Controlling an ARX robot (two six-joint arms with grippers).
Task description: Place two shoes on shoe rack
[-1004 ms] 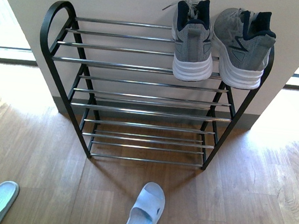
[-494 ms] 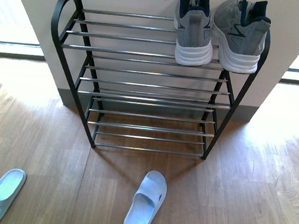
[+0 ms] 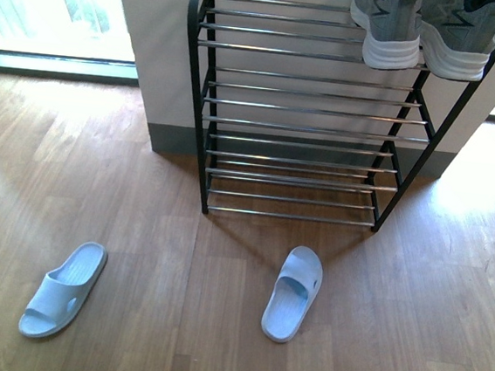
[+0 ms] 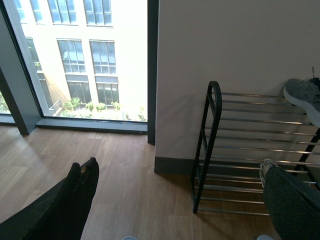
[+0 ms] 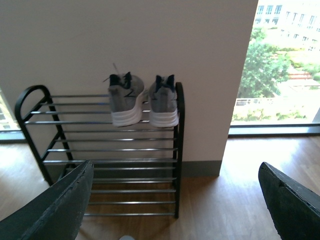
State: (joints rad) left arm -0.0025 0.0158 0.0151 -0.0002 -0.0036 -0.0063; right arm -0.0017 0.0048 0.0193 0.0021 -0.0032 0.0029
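Observation:
The black shoe rack (image 3: 205, 102) with chrome bars stands against the white wall. Two grey sneakers sit side by side on its top tier at the right end, heels outward: one (image 3: 387, 28) (image 5: 126, 102) and the other (image 3: 459, 35) (image 5: 164, 102). A toe of one sneaker (image 4: 302, 92) shows in the left wrist view. One pale blue slide (image 3: 294, 293) lies on the floor before the rack; the other slide (image 3: 64, 288) lies far left. My left gripper (image 4: 180, 192) and right gripper (image 5: 175, 200) hang open and empty, well back from the rack (image 4: 212, 145) (image 5: 177, 150).
Wooden floor (image 3: 217, 323) spreads all round. The white wall (image 3: 155, 54) has a grey skirting; floor-length windows (image 4: 75, 60) (image 5: 280, 70) flank it on both sides.
The front view has pulled back and swung left: the rack and sneakers slid to the upper right of the picture, and both slides now show whole on the floor.

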